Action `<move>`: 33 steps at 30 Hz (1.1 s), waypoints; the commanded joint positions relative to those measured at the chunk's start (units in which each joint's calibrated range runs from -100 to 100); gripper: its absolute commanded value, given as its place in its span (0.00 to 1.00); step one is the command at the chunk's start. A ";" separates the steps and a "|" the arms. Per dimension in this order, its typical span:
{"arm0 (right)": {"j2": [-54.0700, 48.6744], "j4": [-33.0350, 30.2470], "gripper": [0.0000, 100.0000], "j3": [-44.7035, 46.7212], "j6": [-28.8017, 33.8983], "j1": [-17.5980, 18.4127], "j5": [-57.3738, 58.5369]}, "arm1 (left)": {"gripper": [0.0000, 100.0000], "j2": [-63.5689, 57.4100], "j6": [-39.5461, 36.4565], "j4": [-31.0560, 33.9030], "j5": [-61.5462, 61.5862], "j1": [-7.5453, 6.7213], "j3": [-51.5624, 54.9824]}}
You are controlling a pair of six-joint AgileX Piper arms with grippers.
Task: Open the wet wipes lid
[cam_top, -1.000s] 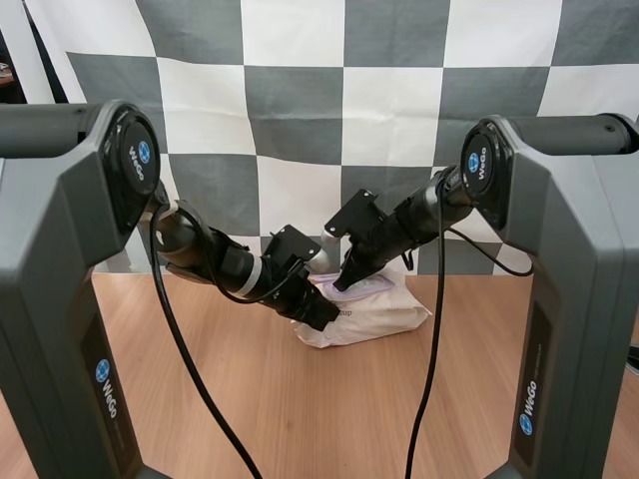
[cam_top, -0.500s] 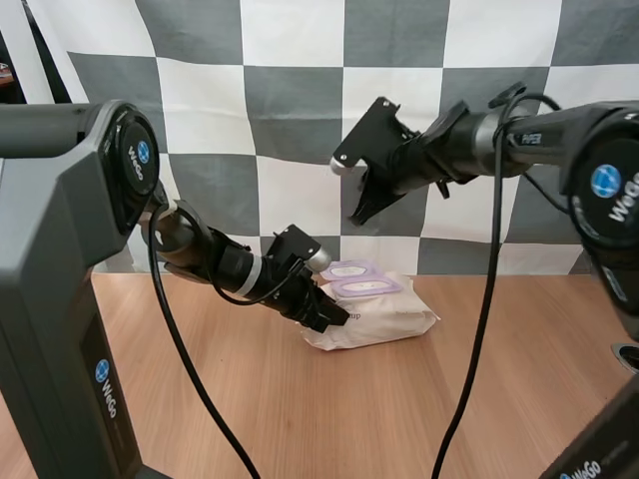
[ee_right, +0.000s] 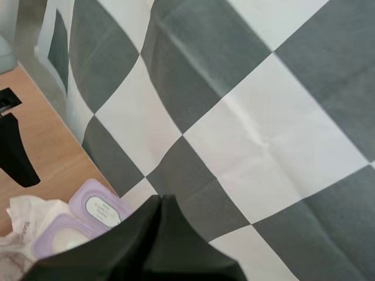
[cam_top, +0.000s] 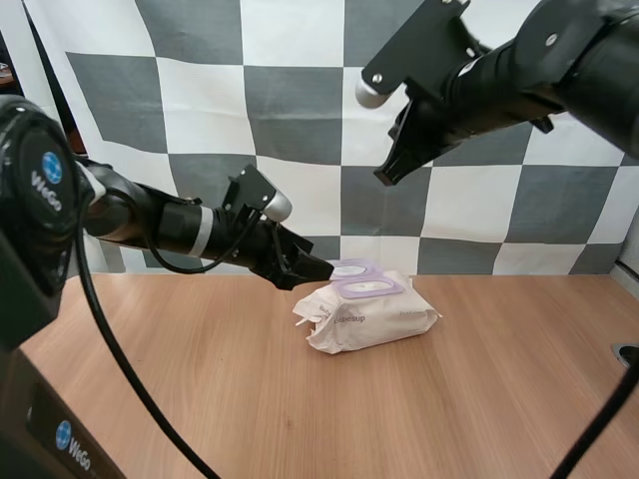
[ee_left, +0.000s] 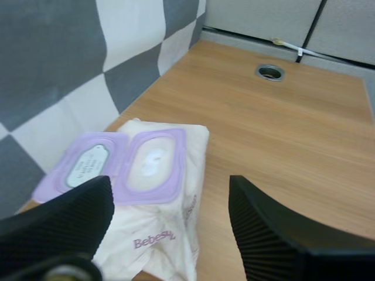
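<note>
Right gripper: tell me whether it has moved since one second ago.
Yes. The right gripper has risen: it was down at the wet wipes pack, which has stayed put, and now hangs high above it.

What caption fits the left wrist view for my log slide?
Left gripper open near the wet wipes pack, its purple lid flipped back flat, on the wooden table.

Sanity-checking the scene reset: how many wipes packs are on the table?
1. The wet wipes pack lies on the table, toward its far edge, lid flipped open, just past the open left claw. The shut right claw hangs high above it. Another hidden one seems unlikely.
</note>
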 commanded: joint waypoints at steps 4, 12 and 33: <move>-26.24 0.00 0.00 -0.07 14.41 -0.02 0.08 | 0.93 -25.24 -3.07 2.53 0.00 3.31 0.22; -29.32 0.32 0.00 -0.07 17.49 -0.02 -0.09 | 0.88 -48.71 -6.01 2.56 0.00 3.28 2.44; -38.09 0.11 0.00 11.60 24.18 -0.02 -6.50 | 0.00 -90.96 -30.27 9.47 -46.46 -3.69 13.53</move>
